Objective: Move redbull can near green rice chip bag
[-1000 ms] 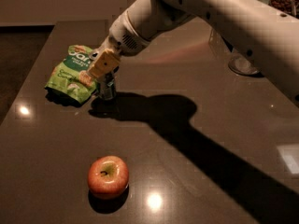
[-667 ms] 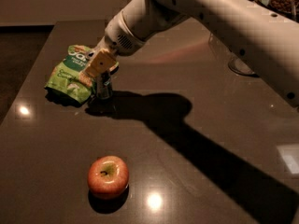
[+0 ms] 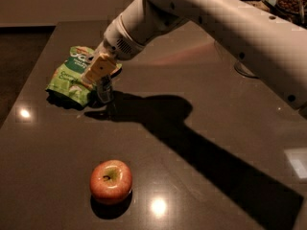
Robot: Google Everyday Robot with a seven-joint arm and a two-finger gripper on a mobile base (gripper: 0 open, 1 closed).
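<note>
Silvery redbull can (image 3: pixel 105 91) stands beside green rice chip bag (image 3: pixel 66 80), under tool (image 3: pixel 99 74).

Work surface: a dark, glossy table (image 3: pixel 48 166) fills most of the view. My gripper (image 3: pixel 103 83) is over its far-left area.

Item 1: one apple (image 3: pixel 111 181), red with a yellow-green patch around the stem. It sits upright, stem recess facing up, on the near-left part of the table, well apart from everything else.

Item 2: a broad shadow (image 3: pixel 192 138) runs diagonally across the surface from the far left to the near-right corner.

Item 3: a bright glint (image 3: pixel 24 113) near the left edge and a second glint (image 3: pixel 158 206) near the apple, on its right.

Item 4: a pale rectangular reflection (image 3: pixel 297 163) at the right edge.

Item 5: a round base (image 3: pixel 247 71) on the far-right part of the table. What it belongs to cannot be determined.
</note>
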